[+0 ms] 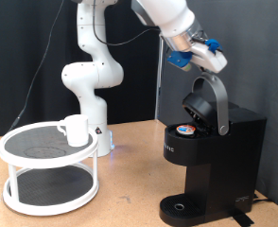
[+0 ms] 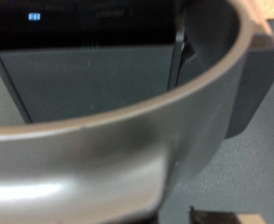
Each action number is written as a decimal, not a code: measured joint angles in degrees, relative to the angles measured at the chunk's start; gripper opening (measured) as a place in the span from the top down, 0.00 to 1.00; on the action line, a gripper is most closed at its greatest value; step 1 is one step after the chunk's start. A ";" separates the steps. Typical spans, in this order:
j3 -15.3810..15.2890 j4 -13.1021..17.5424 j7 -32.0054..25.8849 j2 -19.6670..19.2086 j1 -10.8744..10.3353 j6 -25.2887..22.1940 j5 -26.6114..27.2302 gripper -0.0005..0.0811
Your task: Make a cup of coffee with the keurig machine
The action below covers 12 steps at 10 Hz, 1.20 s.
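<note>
The black keurig machine (image 1: 215,156) stands at the exterior view's right with its domed lid (image 1: 207,99) raised. A small pod with a coloured top (image 1: 184,129) sits in the open chamber. My gripper (image 1: 212,61) is at the top of the raised lid's handle. The wrist view is filled by the grey curved lid handle (image 2: 128,140), very close, with the dark machine body (image 2: 90,75) behind it; my fingers do not show there. The white cup (image 1: 75,130) stands on the top tier of the tray table, far from the gripper. The round drip tray (image 1: 182,206) holds nothing.
The white round two-tier tray table (image 1: 49,184) stands at the exterior view's left. The robot's white base (image 1: 92,85) rises behind it. A black curtain hangs at the back, and the wooden tabletop (image 1: 130,189) lies between table and machine.
</note>
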State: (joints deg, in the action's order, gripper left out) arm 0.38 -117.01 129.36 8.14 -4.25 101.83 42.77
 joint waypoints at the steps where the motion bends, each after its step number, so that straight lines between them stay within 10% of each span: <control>1: 0.47 -0.67 0.10 0.41 0.54 -0.09 -0.63 0.99; 12: 3.98 -4.89 -0.64 -4.11 6.06 3.29 -3.73 0.99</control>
State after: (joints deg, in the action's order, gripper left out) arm 4.36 -121.90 128.73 4.04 1.80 105.12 39.04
